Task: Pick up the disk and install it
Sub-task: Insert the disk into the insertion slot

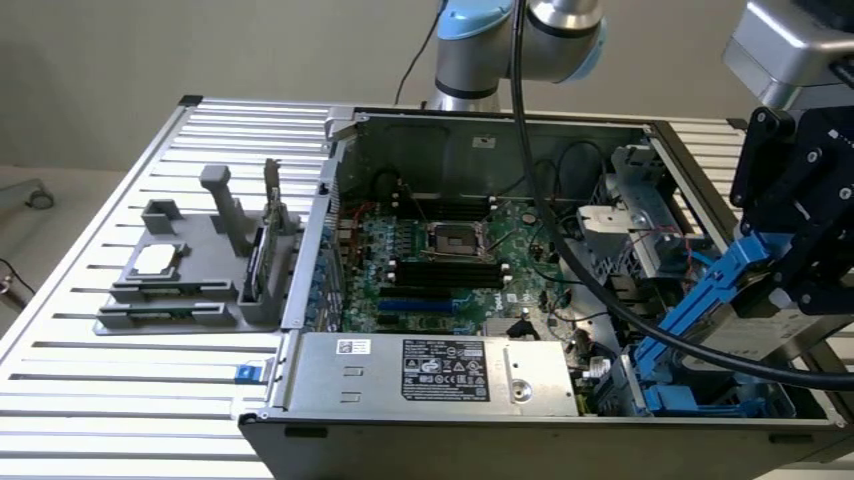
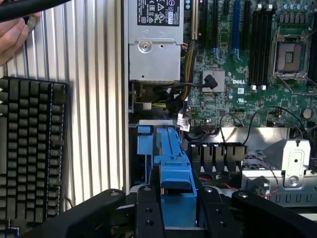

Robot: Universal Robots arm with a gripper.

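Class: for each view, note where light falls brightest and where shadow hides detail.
Exterior view: the slatted table is brightly lit, while the case corner below the disk lies in shadow. Wrist view: the power supply catches strong light; the fingers look dark.

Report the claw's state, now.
Claw: closed, holding the disk.

ribbed alu table [image 1: 120, 380] carries an open pc case [image 1: 400, 440], directly under the gripper [image 1: 794, 280]. grey plastic jig [image 1: 200, 250] on the slats beyond the case wall farthest from gripper, well apart from it. small blue bit [image 1: 246, 373] by the case corner, same far side. black keyboard [image 2: 29, 148] flat on slats, just outside the case wall near gripper
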